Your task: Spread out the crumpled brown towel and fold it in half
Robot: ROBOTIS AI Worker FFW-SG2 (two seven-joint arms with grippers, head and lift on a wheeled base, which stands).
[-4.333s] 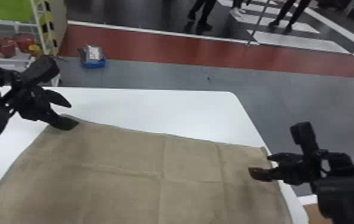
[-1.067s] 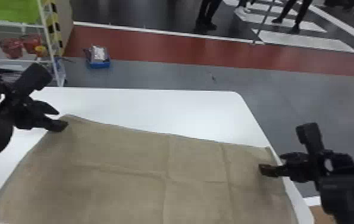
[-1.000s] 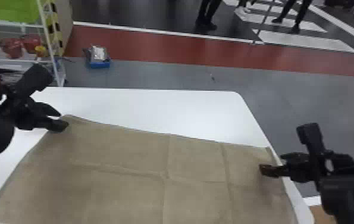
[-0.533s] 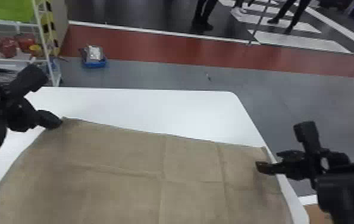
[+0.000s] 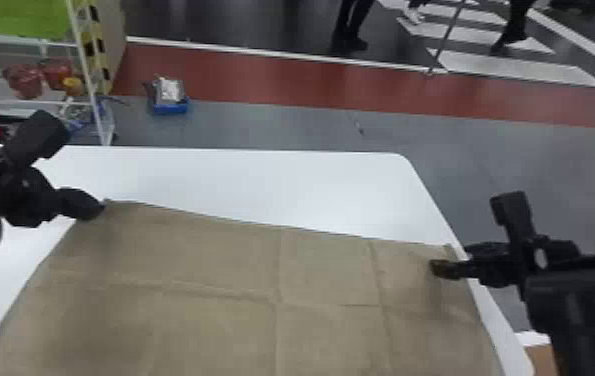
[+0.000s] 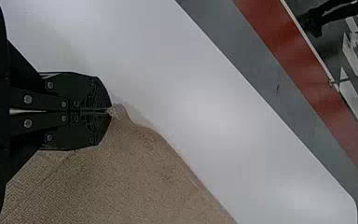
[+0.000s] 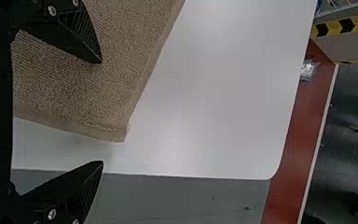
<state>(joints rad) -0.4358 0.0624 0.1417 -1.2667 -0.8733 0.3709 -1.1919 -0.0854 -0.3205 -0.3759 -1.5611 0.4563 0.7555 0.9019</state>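
Observation:
The brown towel (image 5: 221, 280) lies spread flat on the white table, with crease lines across it. At its far left corner is my left gripper (image 5: 100, 206); in the left wrist view the left gripper (image 6: 109, 111) is shut on the tip of the corner of the towel (image 6: 121, 172). My right gripper (image 5: 448, 257) is over the towel's far right corner. In the right wrist view the right gripper (image 7: 102, 112) is open, one finger above the towel (image 7: 74, 88), the other past its edge, with the corner between and beyond them, not gripped.
The white table's (image 5: 241, 175) far edge and rounded far right corner lie beyond the towel. A wire shelf (image 5: 81, 55) stands behind at the left, and a blue box (image 5: 170, 104) sits on the floor.
My left gripper, with its fingers apart earlier, has shut on the towel's corner. The right gripper's fingers have closed a little. The towel lies nearly as before.

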